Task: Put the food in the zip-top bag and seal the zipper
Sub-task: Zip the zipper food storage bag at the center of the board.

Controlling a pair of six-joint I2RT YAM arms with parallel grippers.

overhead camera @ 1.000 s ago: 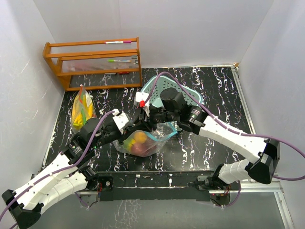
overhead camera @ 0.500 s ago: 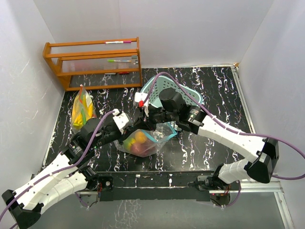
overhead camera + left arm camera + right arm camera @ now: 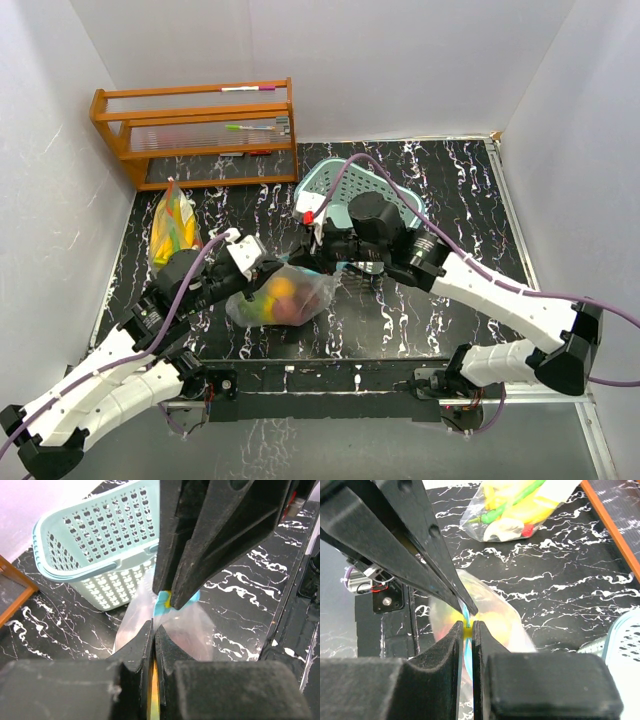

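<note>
Top external: bag (image 3: 262, 305) on worktop (image 3: 462, 180) holds orange fruit (image 3: 284, 288) and red fruit (image 3: 297, 312). Left fingers (image 3: 137, 652) and right fingers (image 3: 451, 642) are both clamped on its zipper (image 3: 466, 624). Second bag (image 3: 172, 232) holds bananas (image 3: 546, 504) and a pepper (image 3: 512, 504).

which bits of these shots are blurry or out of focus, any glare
Left wrist: its own fingers, close to the lens, are soft, while the teal basket is crisp, with light glowing through its holes. Right wrist: the pinched zip-top bag is smeared, and the second filled bag farther off is sharper. Top external: evenly lit and sharp, with only a faint sheen on the zip-top bag.
</note>
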